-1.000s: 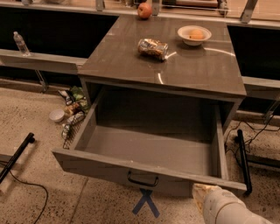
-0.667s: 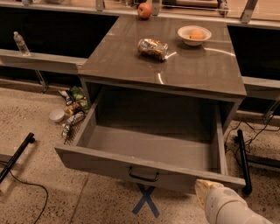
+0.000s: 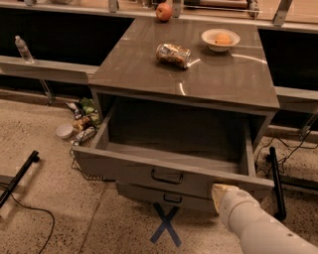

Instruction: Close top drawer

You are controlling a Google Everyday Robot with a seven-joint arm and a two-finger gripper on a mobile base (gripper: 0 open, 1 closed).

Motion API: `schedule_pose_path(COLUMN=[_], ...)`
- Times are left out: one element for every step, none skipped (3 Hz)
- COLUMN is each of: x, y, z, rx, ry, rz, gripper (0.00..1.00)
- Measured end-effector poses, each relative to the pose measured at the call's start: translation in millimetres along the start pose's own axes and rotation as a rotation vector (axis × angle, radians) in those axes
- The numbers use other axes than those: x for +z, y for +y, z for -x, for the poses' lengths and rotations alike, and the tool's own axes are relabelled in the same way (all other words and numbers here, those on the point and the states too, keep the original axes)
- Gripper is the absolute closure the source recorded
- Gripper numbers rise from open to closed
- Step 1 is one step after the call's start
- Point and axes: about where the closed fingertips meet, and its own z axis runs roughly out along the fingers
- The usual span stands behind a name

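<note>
The top drawer [image 3: 134,167] of the grey cabinet stands open and shows an empty inside. Its flat front carries a small black handle [image 3: 167,176] at the centre. My gripper [image 3: 221,191] is at the end of the white arm that comes in from the lower right, and it rests against the right part of the drawer's front. A lower drawer [image 3: 149,194] with the same kind of handle shows just beneath the front.
On the cabinet top [image 3: 223,84] lie a crumpled snack packet [image 3: 173,54] and a bowl [image 3: 220,38] holding an orange fruit; an apple [image 3: 164,11] sits behind. Litter [image 3: 82,121] lies on the floor at left. A blue X [image 3: 166,224] marks the floor. Black bars stand at right [image 3: 277,183] and left [image 3: 17,176].
The drawer has slid further into the cabinet, and the arm has moved forward with its front.
</note>
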Motion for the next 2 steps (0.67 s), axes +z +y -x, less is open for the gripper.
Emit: schedule_pose_path(x=[52,82], y=[-24,-45], z=[9,3], rx=[-0.027,-0.048], ry=[-0.021,-0.013], rz=[-0.004,-0.01], gripper=[1.0,1.0])
